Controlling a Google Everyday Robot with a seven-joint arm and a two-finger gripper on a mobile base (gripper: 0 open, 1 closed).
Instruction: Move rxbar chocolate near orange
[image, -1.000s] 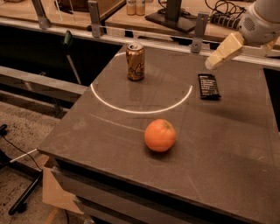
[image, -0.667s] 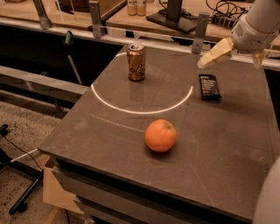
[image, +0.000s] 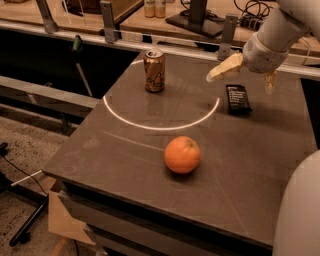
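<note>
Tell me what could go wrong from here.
The bar lies flat and thin on the table. The open gripper, hovering above it, could scrape the tabletop or slip off the wrapper. The orange is round, so a nudge while placing the bar could roll it away.
</note>
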